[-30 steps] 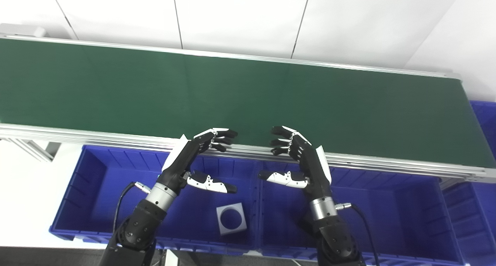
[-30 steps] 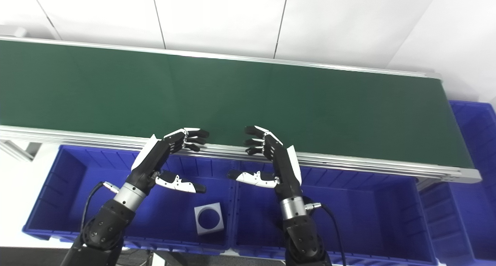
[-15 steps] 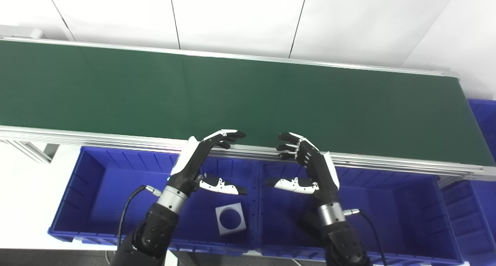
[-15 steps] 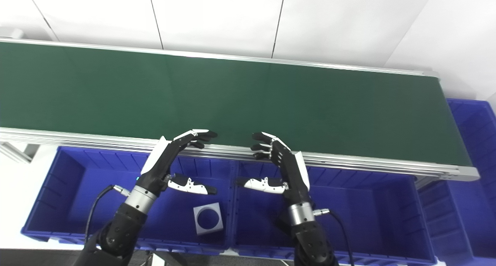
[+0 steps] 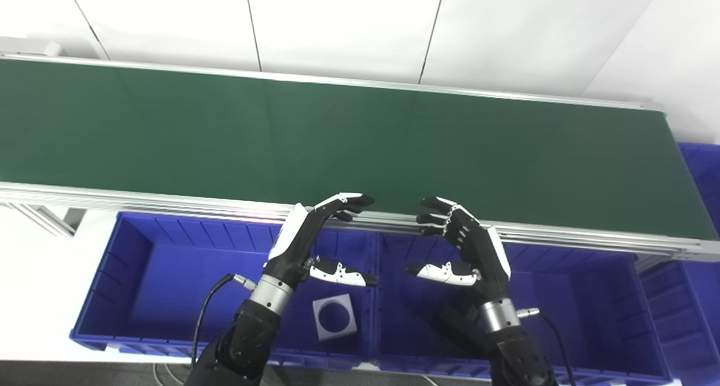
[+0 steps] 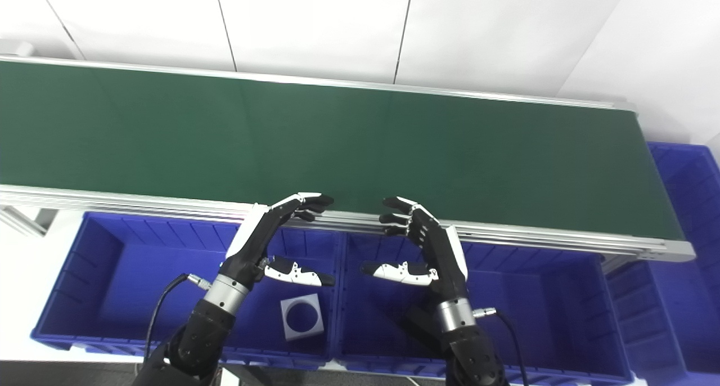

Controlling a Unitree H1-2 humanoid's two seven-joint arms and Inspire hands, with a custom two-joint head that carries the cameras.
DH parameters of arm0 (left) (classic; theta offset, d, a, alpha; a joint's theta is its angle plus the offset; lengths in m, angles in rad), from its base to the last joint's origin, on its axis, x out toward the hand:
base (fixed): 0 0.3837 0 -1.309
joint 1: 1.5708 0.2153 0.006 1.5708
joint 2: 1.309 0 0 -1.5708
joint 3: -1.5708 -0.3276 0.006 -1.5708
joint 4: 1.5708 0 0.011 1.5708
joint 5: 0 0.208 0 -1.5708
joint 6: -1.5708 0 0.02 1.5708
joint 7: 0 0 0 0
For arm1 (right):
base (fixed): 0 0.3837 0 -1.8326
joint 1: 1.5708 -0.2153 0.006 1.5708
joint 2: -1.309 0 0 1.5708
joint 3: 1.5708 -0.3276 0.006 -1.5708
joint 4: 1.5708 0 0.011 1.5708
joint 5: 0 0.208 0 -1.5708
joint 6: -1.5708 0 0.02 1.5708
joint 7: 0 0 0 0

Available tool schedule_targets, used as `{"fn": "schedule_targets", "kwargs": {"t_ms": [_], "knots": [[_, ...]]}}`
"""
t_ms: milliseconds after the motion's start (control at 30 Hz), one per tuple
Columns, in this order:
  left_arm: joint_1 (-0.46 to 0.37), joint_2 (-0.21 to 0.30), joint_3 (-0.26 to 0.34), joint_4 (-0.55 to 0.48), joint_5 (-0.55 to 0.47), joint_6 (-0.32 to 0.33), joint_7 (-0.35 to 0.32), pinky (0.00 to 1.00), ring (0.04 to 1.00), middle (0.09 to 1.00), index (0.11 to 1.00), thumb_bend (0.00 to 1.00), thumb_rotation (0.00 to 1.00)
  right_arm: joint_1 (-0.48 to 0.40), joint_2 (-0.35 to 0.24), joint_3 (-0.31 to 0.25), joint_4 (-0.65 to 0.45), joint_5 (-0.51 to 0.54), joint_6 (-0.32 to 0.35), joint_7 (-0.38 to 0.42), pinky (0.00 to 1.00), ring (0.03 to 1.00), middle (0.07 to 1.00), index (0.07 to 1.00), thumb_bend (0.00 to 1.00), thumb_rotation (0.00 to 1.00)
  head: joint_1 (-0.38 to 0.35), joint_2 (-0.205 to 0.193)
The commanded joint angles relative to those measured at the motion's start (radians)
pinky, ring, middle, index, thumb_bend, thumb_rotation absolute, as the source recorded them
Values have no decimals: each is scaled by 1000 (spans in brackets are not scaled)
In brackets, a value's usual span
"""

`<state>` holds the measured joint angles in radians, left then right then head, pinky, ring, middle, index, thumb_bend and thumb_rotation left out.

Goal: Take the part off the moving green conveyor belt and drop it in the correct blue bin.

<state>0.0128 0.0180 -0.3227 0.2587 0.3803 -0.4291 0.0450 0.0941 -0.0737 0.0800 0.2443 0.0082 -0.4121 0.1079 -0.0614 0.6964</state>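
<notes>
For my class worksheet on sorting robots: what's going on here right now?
Both hands are empty and open: the left hand and right hand hover over the blue bins, fingertips at the near rail of the green conveyor belt. No part shows on the belt. One grey square part with a round hole already lies in the left bin.

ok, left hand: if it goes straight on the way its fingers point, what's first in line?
Probably nothing solid. The left hand is open, its fingertips over the belt's near rail; beyond lies bare green conveyor belt. Height above the belt is unclear, so it might skim it.
</notes>
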Motion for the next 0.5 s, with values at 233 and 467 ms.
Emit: {"fn": "schedule_targets", "kwargs": {"t_ms": [233,467], "knots": [[-29,-4,8,-12,-61,-38,2,705,756,769,712,939,0,-2,13,-2,-29,-31,-58,-30,569,676,766,702,770,0,1,5],[-27,2,5,-17,-110,-39,-27,651,718,746,710,863,0,0,14,7,-32,-34,-58,-32,567,674,772,705,783,30,1,4]]}}
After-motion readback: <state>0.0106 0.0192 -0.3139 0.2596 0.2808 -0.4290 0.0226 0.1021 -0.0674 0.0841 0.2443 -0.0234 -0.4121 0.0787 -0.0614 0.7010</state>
